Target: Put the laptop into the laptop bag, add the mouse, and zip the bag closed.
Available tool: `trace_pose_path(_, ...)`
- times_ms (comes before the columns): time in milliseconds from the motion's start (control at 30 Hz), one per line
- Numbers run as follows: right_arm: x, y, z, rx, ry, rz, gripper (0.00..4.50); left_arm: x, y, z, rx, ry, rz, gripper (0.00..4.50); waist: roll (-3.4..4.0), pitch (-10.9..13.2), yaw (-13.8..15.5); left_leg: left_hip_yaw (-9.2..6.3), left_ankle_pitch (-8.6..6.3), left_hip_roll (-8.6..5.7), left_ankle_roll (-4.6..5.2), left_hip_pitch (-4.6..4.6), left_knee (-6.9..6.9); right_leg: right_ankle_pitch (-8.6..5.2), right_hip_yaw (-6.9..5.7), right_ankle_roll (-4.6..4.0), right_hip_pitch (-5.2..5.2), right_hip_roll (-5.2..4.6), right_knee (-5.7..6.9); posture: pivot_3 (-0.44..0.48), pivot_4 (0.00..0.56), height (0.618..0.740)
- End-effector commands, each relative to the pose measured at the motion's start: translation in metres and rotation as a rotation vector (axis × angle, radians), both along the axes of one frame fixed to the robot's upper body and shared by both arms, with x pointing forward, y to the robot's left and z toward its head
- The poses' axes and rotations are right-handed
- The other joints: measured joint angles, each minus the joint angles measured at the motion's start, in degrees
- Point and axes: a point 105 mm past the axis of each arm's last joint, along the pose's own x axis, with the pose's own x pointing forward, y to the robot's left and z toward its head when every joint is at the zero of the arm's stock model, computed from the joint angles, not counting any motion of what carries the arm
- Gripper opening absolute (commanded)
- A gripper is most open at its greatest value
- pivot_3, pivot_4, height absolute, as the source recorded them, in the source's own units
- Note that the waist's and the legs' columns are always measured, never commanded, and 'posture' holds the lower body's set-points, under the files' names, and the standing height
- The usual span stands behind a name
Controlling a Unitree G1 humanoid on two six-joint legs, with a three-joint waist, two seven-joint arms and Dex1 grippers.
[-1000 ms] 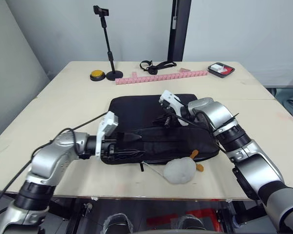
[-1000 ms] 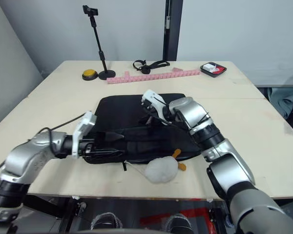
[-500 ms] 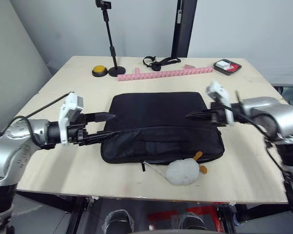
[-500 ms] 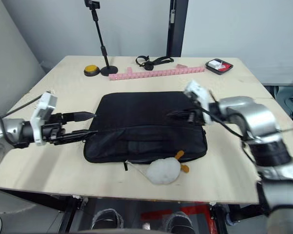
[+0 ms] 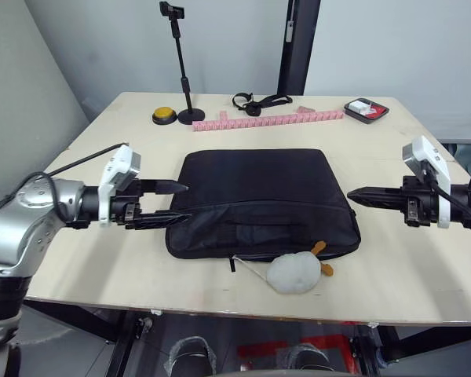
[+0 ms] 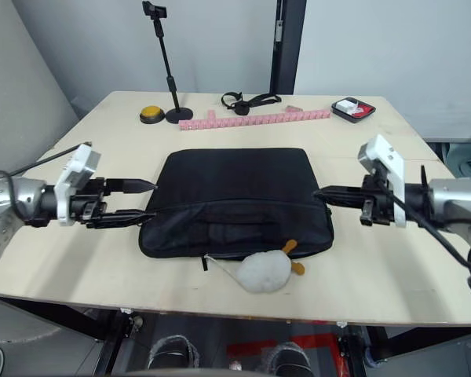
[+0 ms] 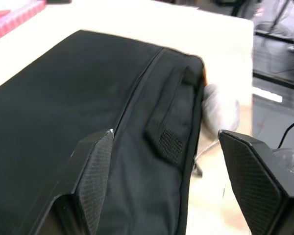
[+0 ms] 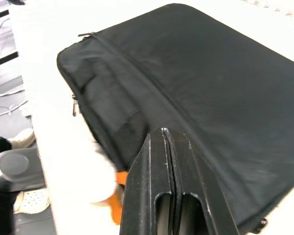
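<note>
Here the large black soft fabric laptop bag (image 5: 259, 203) is lying flat mid-counter, its long axis running between the arms. The left pincer (image 5: 177, 202), fingers spread wide, is sitting just beside its left end. The right pincer (image 5: 353, 193), fingers pressed together, is pointing at the right end, so both seem about equally near.

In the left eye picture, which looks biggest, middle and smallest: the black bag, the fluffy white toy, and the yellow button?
1. The laptop bag, by far the biggest.
2. The white toy, in the middle.
3. The yellow button, smallest, though it sits farther from the camera, so it looks a bit smaller than it really is.
</note>
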Motion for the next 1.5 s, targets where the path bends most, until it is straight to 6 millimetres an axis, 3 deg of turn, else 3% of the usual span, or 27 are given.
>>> trace_pose_path(33, -0.015, 0.003, 0.018, -0.026, -0.071, 0.019, 0.00, 0.012, -0.005, 0.001, -0.008, -0.029, -0.036, 2.42, 0.00, 0.0, 0.1, 0.00, 0.00, 0.00, 0.00, 0.00, 0.04, 0.00, 0.01, 0.00, 0.00, 0.00, 0.06, 0.000, 0.150, 0.733)
trace_pose_path(233, -0.036, 0.006, 0.029, -0.045, -0.089, 0.033, 0.00, 0.026, -0.041, -0.022, 0.025, -0.021, -0.264, 0.30, 0.00, 0.0, 0.5, -0.01, 0.00, -0.02, 0.03, 0.00, 0.13, 0.00, 0.04, 0.00, 0.04, -0.03, 0.10, 0.000, 0.150, 0.733)
trace_pose_path(267, -0.037, 0.006, 0.030, -0.037, -0.086, 0.027, 0.00, 0.029, -0.047, -0.025, 0.028, -0.018, -0.291, 0.01, -0.01, 0.0, 0.7, -0.02, 0.00, -0.02, 0.04, 0.02, 0.15, 0.00, 0.03, 0.00, 0.07, -0.03, 0.10, 0.000, 0.150, 0.733)
trace_pose_path(300, -0.037, 0.006, 0.029, -0.020, -0.066, 0.019, 0.00, 0.032, -0.053, -0.030, 0.033, -0.019, -0.316, 0.01, 0.00, 0.0, 0.9, -0.02, 0.00, -0.01, 0.05, 0.01, 0.18, 0.00, 0.03, 0.00, 0.08, -0.03, 0.11, 0.000, 0.150, 0.733)
trace_pose_path(333, -0.038, 0.006, 0.028, -0.009, -0.052, 0.015, 0.55, 0.035, -0.058, -0.034, 0.041, -0.019, -0.338, 0.00, 0.00, 0.0, 0.9, -0.02, 0.00, -0.01, 0.07, 0.00, 0.22, 0.02, 0.04, -0.02, 0.08, -0.04, 0.12, 0.000, 0.150, 0.733)
trace_pose_path(567, -0.053, 0.020, 0.023, -0.009, 0.011, 0.080, 3.01, 0.055, -0.092, -0.061, 0.051, 0.038, -0.385, 0.00, 0.00, 0.0, 1.2, -0.03, 0.01, -0.02, 0.13, -0.07, 0.25, 0.02, 0.03, -0.02, 0.09, -0.05, 0.12, 0.000, 0.150, 0.733)
trace_pose_path(733, -0.054, 0.040, 0.003, -0.041, 0.078, 0.148, 4.44, 0.070, -0.100, -0.080, 0.121, 0.015, -0.345, 0.00, -0.01, 0.0, 1.3, -0.05, 0.00, -0.05, 0.16, -0.07, 0.29, 0.03, 0.03, -0.02, 0.12, -0.08, 0.13, 0.000, 0.150, 0.733)
trace_pose_path(900, -0.028, 0.053, -0.028, -0.114, 0.116, 0.112, 4.44, 0.075, -0.100, -0.087, 0.111, 0.026, -0.330, 0.00, 0.01, 0.0, 1.4, -0.10, 0.00, -0.08, 0.16, 0.10, 0.38, 0.04, 0.02, 0.00, 0.41, -0.14, 0.16, 0.000, 0.150, 0.733)
trace_pose_path(1167, -0.022, 0.080, -0.062, -0.215, 0.157, 0.264, 4.44, 0.080, -0.095, -0.092, 0.152, -0.004, -0.311, 0.00, 0.01, 0.0, 1.8, -0.15, 0.00, -0.18, 0.17, 0.13, 0.52, 0.08, 0.00, 0.03, 0.45, -0.29, 0.26, 0.000, 0.150, 0.733)
trace_pose_path(1500, -0.002, 0.088, -0.106, -0.371, 0.163, 0.328, 4.44, 0.080, -0.092, -0.097, 0.163, -0.017, -0.308, 0.00, 0.00, 0.0, 1.5, -0.16, 0.02, -0.42, 0.27, 0.09, 0.57, 0.08, -0.03, 0.03, 0.46, -0.61, 0.37, 0.000, 0.150, 0.733)
